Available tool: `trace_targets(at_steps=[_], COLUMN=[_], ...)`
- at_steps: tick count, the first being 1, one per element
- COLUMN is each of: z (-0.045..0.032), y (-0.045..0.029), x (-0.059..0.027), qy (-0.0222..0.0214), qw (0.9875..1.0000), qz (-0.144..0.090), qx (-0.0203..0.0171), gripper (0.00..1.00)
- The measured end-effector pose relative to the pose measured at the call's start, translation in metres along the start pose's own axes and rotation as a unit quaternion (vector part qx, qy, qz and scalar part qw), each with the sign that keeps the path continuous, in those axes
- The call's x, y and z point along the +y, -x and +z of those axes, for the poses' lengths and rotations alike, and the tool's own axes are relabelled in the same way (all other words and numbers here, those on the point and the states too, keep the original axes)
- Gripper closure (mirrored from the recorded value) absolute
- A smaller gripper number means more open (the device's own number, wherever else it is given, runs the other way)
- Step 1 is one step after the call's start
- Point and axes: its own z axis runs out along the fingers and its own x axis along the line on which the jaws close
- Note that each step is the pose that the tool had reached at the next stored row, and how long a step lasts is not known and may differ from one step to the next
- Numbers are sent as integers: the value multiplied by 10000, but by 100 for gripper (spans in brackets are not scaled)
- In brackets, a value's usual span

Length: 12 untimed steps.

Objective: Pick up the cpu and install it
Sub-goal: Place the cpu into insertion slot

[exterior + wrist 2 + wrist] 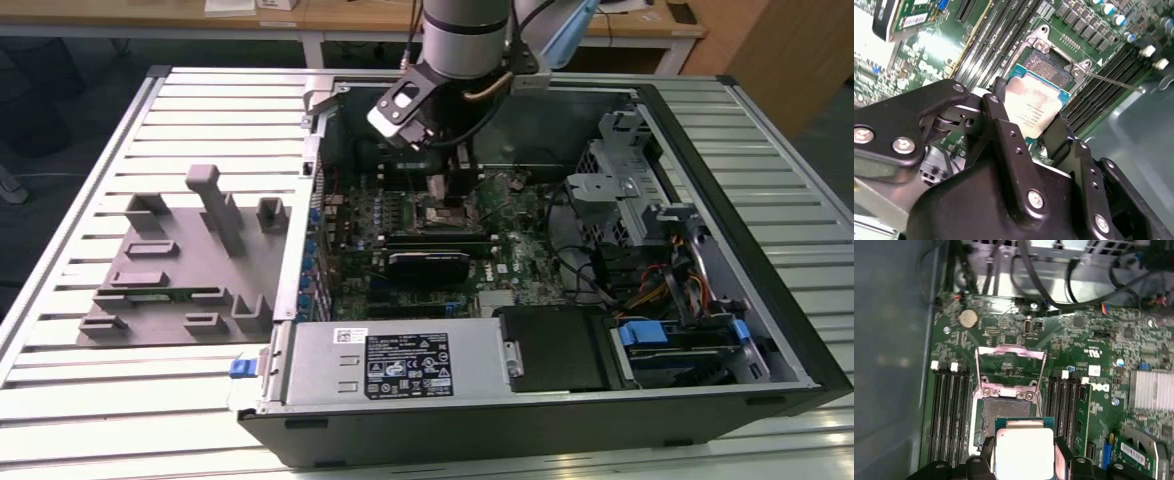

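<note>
**Cpu** (1036, 107): flat square chip with a pale silver top and a thin green rim. It is clamped between the two black fingers (1004, 125) of the gripper (1029, 117), which are closed against two opposite sides of it. In both wrist views the chip is seen at the near edge of the open socket (1004, 412), partly overlapping it. The socket's dark contact field is left bare, so the chip is not seated. Whether the chip touches the socket frame cannot be told.

**Socket**: set in the green motherboard (527, 265). Its metal hold-down frame (1010, 367) stands open and a thin wire lever (1114, 82) lies out to one side. Banks of memory slots (949, 410) are ranged along both sides. A coin battery (968, 318) and a silver finned heat sink (1151, 390) are noted elsewhere on the board.

**Arm** (461, 40): in the exterior view it is directed downward into the open computer case (534, 435), with the gripper set low over the middle of the board.

**Case**: laid on its side on a slatted table (80, 400). A power supply (387, 365) is fitted along the near wall, and drive bays with coloured cables (654, 290) are at the exterior view's right.

**Grey tray** (160, 275): fitted with upright blocks and placed on the table just beside the case, at the exterior view's left.
</note>
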Motion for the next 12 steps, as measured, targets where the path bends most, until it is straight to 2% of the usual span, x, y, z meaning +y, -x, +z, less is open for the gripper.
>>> trace_targets(at_steps=[3,12], z=[10,125], y=[-2,-7], x=[0,-3], qy=[-1,-1], qw=[9998,9998], qz=[181,189], qx=[-5,-7], gripper=[45,45])
